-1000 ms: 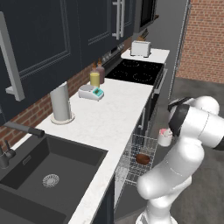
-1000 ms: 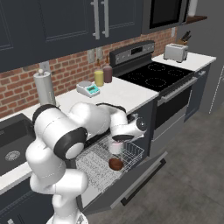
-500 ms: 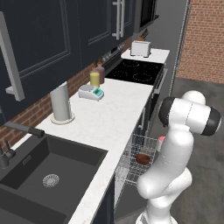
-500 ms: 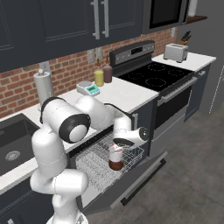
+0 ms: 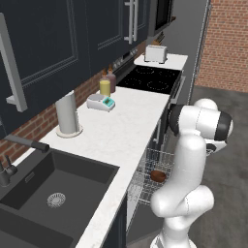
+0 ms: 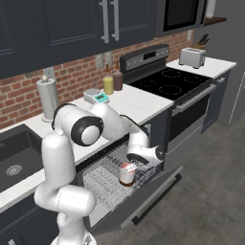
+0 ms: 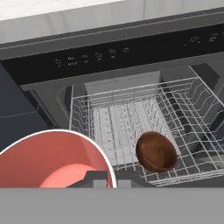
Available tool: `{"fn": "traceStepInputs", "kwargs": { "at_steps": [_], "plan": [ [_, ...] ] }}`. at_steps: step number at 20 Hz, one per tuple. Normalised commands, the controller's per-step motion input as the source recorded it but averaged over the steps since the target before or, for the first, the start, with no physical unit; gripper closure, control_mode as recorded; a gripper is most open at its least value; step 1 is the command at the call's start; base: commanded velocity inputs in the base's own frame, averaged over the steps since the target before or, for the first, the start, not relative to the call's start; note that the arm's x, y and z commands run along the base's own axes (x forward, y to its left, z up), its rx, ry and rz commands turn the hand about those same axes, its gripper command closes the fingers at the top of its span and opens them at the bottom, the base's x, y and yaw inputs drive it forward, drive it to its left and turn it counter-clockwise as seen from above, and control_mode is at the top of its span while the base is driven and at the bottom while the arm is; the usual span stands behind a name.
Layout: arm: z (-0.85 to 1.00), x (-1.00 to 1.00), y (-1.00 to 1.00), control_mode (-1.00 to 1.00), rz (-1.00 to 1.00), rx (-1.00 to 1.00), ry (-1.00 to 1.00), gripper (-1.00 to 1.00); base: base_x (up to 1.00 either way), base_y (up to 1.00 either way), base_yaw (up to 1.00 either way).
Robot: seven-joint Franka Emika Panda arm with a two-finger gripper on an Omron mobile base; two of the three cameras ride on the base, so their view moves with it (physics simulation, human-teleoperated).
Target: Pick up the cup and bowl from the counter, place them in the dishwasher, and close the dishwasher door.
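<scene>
Rack (image 7: 131, 113) holds bowl (image 7: 156, 151); right base adds cup (image 6: 127, 173).

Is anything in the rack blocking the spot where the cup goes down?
Nothing visible does. The cup hangs over open rack; the bowl lies in it off to one side, at the front edge, apart from the cup.

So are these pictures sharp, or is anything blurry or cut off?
Left base view: soft, even light, no glare on the counter. Right base view: clear, the cup stands out over the rack. Hand view: the cup sits so close it is cropped by the edge; the bowl looks slightly soft.
</scene>
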Motion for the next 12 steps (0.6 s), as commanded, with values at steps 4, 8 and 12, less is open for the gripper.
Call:
{"fn": "traceStepInputs", "kwargs": {
  "at_steps": [4,8,12],
  "plan": [
    [0.00,0.00,0.15,-1.00,0.09,0.00,0.00,1.00,0.00,0.00,0.00],
    [-0.03,0.00,0.19,-1.00,0.10,0.00,0.00,1.00,0.00,0.00,0.00],
    [-0.16,-0.03,0.28,-1.00,0.07,0.00,0.00,1.00,0.00,0.00,0.00]
  ]
}}
